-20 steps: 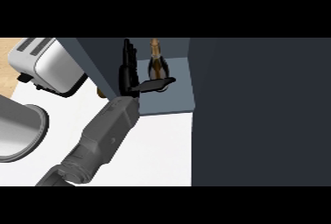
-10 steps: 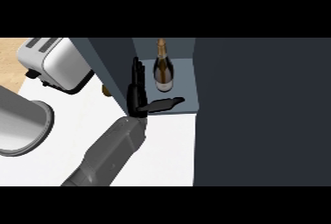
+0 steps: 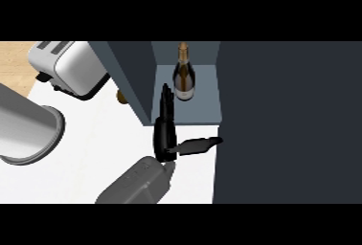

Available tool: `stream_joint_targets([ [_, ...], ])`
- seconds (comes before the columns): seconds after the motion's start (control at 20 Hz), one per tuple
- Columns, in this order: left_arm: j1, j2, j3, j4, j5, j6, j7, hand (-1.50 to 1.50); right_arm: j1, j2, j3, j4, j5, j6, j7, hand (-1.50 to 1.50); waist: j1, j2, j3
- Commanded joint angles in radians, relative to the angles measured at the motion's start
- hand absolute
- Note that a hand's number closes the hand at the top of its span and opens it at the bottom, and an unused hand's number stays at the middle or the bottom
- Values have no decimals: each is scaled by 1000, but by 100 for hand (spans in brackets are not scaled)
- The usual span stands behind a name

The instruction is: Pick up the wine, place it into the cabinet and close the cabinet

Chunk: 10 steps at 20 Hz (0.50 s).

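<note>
I'm seeing one arm, coming in from the lower edge: grey forearm angling up and right, left hand sitting at the open front of the cabinet. The hand is holding nothing. Its fingers are running straight and together, pointing up the view along the inside of the cabinet's left wall. The thumb is sticking out wide to the right, tip reaching toward the dark open door. The fingers are looking like they're over the shelf front, clear of the open door. The wine is sitting inside the cabinet on the shelf, neck toward the top of the view, just right of the fingertips and apart from them. A toaster and a grey round container are sitting on the white counter, left of the door.
</note>
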<state>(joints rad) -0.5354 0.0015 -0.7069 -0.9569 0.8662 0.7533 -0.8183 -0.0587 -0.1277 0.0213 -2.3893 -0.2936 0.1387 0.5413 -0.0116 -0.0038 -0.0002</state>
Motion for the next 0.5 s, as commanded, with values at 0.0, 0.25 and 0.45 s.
stream_joint_targets([
  [0.0,25,-1,-80,-135,-17,137,9,-150,33,5,22,-145,12,-24,47,-150,1,0,0],
  [0.25,214,1,-122,-336,-118,157,18,-150,70,-36,-82,-114,-81,40,4,-150,10,-1,1],
  [0.45,269,69,-143,-492,-173,246,82,-150,45,-26,-55,-136,-68,-4,65,-150,12,-2,1],
])
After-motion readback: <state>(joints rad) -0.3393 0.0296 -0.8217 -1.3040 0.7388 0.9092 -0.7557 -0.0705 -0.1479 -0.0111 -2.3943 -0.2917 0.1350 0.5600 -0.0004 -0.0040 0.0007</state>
